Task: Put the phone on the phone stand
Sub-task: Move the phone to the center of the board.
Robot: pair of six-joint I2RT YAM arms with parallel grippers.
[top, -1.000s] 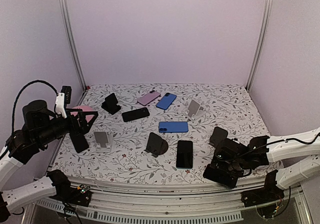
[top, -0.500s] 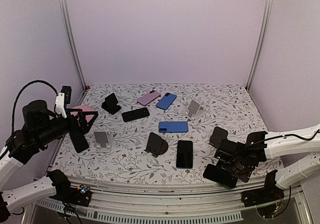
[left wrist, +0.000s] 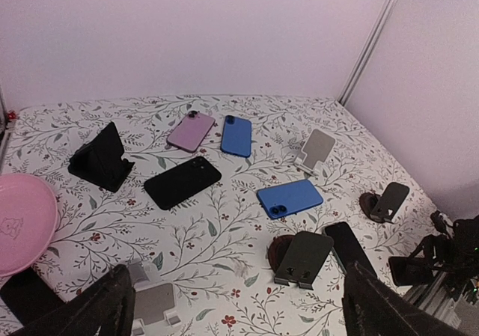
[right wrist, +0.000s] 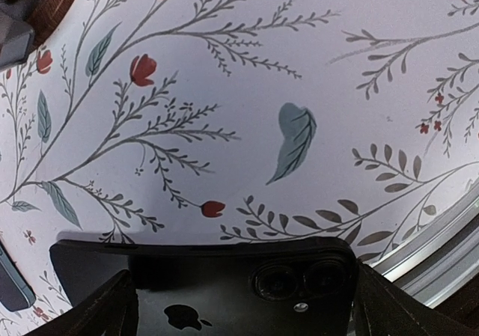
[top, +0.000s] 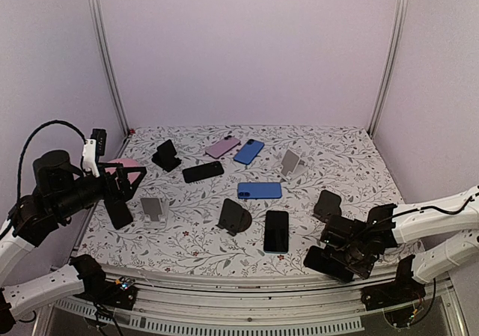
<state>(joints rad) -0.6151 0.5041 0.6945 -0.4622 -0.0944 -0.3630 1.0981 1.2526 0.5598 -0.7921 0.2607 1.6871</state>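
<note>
I see right gripper (top: 350, 255) open over black phone (right wrist: 202, 280), low at table (top: 352, 156) near-right corner. Dark phone stand (top: 327, 203) just behind, bare. Placing not yet done. Left gripper (left wrist: 239, 306) spread apart, holding nothing.

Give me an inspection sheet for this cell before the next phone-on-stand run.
Surface: floral cloth, flat, no spills seen.
Job's things: black phone at the near edge; stands empty, nearest is the dark stand.
Clutter: loose phones lying flat, e.g. blue phone; pink plate at left edge.
Grippers: left gripper open, empty; right gripper open over the black phone.
Cables: black cable loops high on the left.
Surroundings: lilac walls, metal posts.
</note>
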